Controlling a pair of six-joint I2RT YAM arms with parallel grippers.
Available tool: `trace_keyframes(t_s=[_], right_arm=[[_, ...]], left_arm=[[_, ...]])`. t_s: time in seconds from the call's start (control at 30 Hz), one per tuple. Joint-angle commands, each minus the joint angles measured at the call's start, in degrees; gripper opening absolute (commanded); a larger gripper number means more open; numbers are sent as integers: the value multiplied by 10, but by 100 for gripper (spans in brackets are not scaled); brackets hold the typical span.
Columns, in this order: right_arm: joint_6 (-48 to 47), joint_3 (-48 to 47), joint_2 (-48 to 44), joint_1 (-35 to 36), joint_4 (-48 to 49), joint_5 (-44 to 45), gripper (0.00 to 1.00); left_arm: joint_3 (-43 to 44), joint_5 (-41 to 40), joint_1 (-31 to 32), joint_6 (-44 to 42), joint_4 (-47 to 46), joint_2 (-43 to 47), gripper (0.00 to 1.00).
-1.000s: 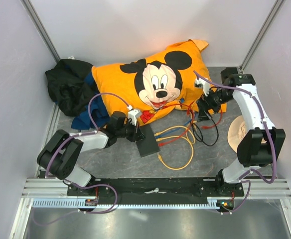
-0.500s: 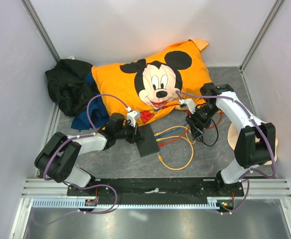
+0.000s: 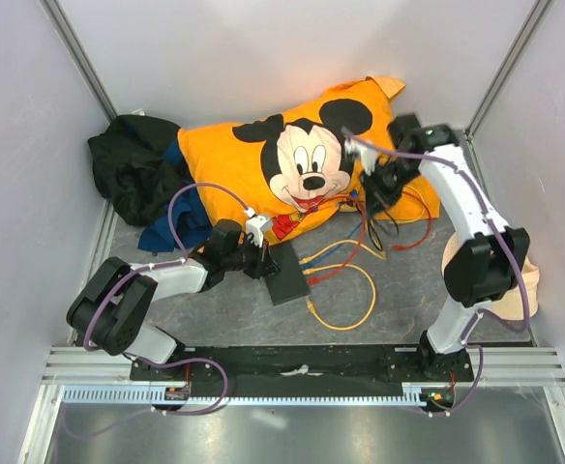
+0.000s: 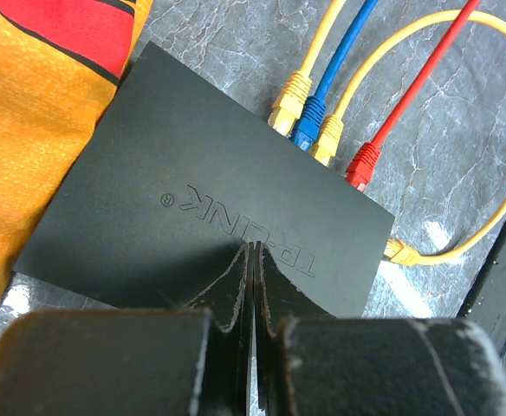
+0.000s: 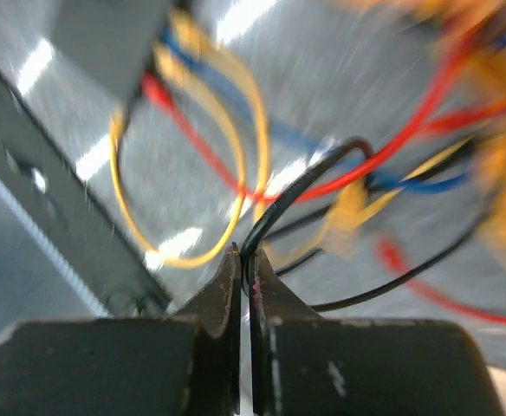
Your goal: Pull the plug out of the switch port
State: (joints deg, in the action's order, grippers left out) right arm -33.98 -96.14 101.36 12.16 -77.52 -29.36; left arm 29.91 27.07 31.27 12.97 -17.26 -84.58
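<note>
Now the right gripper (image 5: 246, 258) is pinched shut on a thin black cable (image 5: 301, 191). A second ago it hung wide open by the edge of the Mickey Mouse pillow (image 3: 234, 159). Then it dipped into the heap of cables and closed, and it has come up and back toward the pillow with the black cable in its grip. (I cannot see where that cable ends.)

The switch (image 4: 192, 199) has not moved. It lies flat on the desk (image 3: 215, 309), just beside the pillow. The left gripper (image 4: 251, 269) has its fingers pressed together with nothing between them, and its tips seem to rest on top of the box to hold it down.

Along the edge away from the left gripper, four plugs sit in their ports: a yellow plug (image 4: 289, 94), a blue plug (image 4: 309, 121), a second yellow plug (image 4: 327, 143) and a red plug (image 4: 363, 165). No black plug shows there, so I think the black cable is already out of the switch.

The switch is well apart from the right gripper, off to its left and nearer the arm bases.
</note>
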Motion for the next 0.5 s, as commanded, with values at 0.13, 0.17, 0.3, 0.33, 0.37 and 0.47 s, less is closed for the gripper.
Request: trace_keyframes(t_s=[0.13, 0.17, 0.3, 0.33, 0.37, 0.47], right_arm=[[85, -355, -35, -7, 43, -33, 1], [101, -376, -30, -25, 67, -27, 0], [183, -419, -41, -113, 168, -36, 0], [211, -413, -47, -130, 190, -30, 0], [219, -405, -61, -163, 232, -21, 1], [220, -352, -91, -203, 288, 15, 0]], left_arm=[[-13, -23, 2, -19, 55, -22, 2], [-12, -23, 3, -19, 56, -24, 2], [-11, -23, 3, -19, 57, -26, 2], [-11, -23, 2, -19, 57, -25, 2], [-11, -24, 2, -19, 57, -25, 2], [-9, -24, 2, -19, 58, -25, 2]])
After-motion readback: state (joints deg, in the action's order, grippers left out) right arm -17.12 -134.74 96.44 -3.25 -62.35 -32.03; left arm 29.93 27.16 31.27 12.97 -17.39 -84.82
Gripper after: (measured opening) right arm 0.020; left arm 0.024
